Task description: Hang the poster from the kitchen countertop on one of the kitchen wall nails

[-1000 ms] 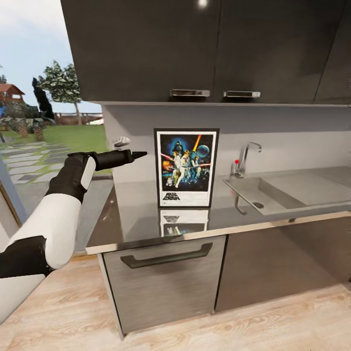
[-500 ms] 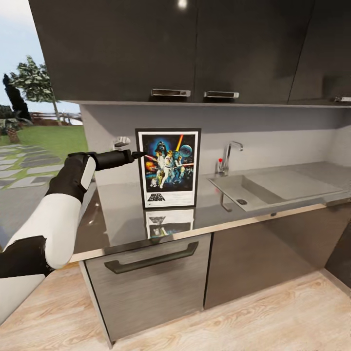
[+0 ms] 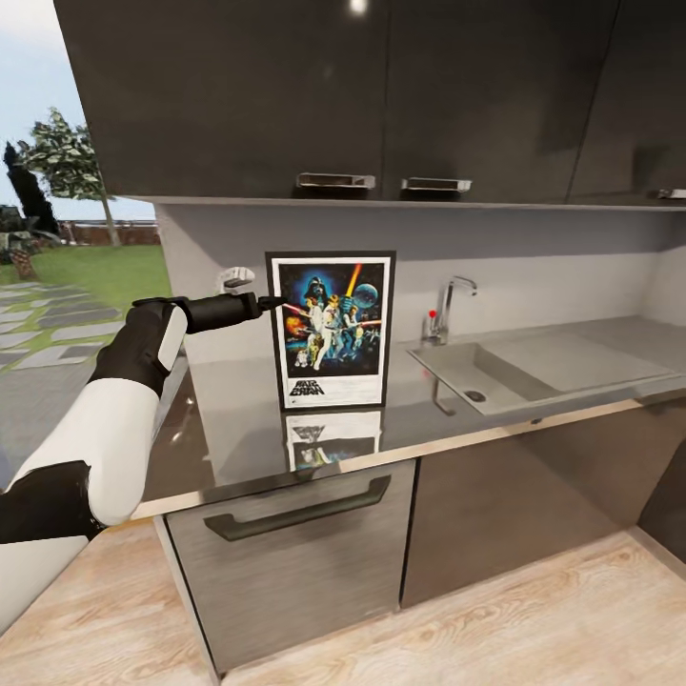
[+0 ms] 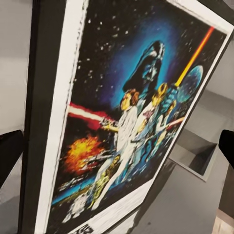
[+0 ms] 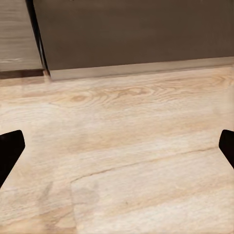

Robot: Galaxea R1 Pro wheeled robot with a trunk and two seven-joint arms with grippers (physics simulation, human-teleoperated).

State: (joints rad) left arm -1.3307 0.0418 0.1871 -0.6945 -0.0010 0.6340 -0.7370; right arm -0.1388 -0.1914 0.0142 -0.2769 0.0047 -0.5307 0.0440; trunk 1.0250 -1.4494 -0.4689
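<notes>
The poster (image 3: 331,329) stands upright on the kitchen countertop (image 3: 238,419), in front of the grey back wall, with its reflection on the glossy top. My left gripper (image 3: 272,303) reaches in from the left at the height of the poster's upper half, its tip at the black frame's left edge. In the left wrist view the poster (image 4: 126,122) is very close and slanted, and the left gripper (image 4: 118,151) is open, one dark fingertip (image 4: 9,156) at each side. My right gripper (image 5: 118,146) is open over the wooden floor (image 5: 126,161).
A sink (image 3: 534,367) with a chrome tap (image 3: 448,305) is set into the countertop right of the poster. Dark wall cabinets (image 3: 333,95) hang overhead. The small white piece left of the poster is part of my left gripper. Dark cabinet fronts (image 5: 136,34) stand below the worktop.
The camera has turned right, shifting the whole picture left. The gap between my left gripper's tip and the poster's left edge has closed.
</notes>
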